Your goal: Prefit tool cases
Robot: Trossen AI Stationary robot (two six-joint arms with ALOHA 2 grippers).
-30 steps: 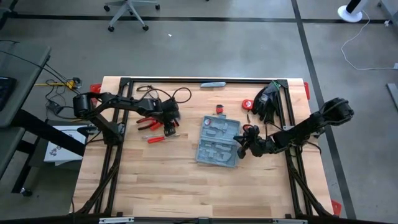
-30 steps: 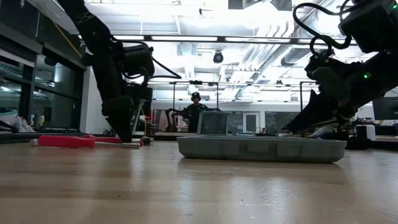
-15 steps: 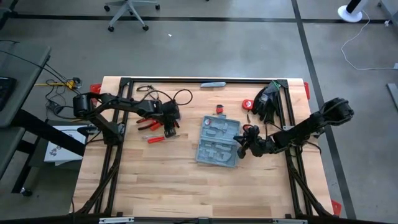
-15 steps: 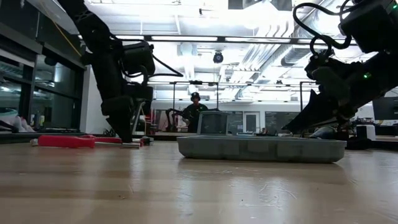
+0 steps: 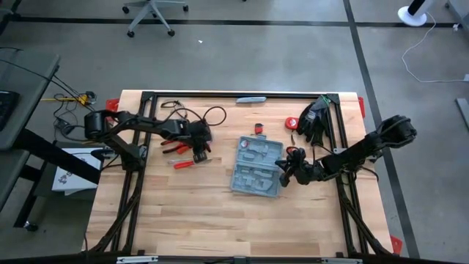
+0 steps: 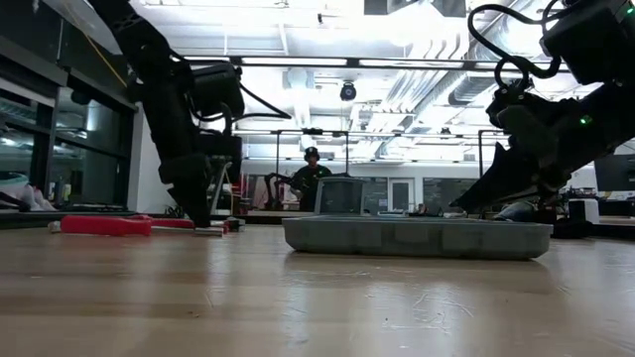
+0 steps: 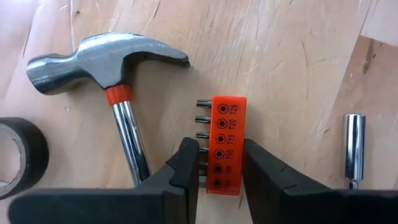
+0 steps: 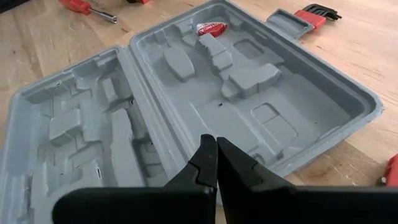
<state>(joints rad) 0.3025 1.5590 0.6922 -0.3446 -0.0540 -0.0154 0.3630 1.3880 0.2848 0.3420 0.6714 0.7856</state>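
The case (image 5: 254, 166) is lying open on the counter (image 5: 183, 213), between the arms. The right end effector (image 8: 216, 163), fingers pressed together, is hovering over the case's near rim. The left end effector (image 7: 219, 163) is well apart from the case, clamping an orange bit holder (image 7: 226, 143) beside a hammer (image 7: 115, 74).

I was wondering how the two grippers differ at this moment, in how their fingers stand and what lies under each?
The left gripper has its fingers apart, around an orange bit holder lying on the table beside a hammer; the right gripper has its fingers shut together with nothing between them. The left works among loose tools; the right sits over the edge of the open grey case. Both are low, near the table.
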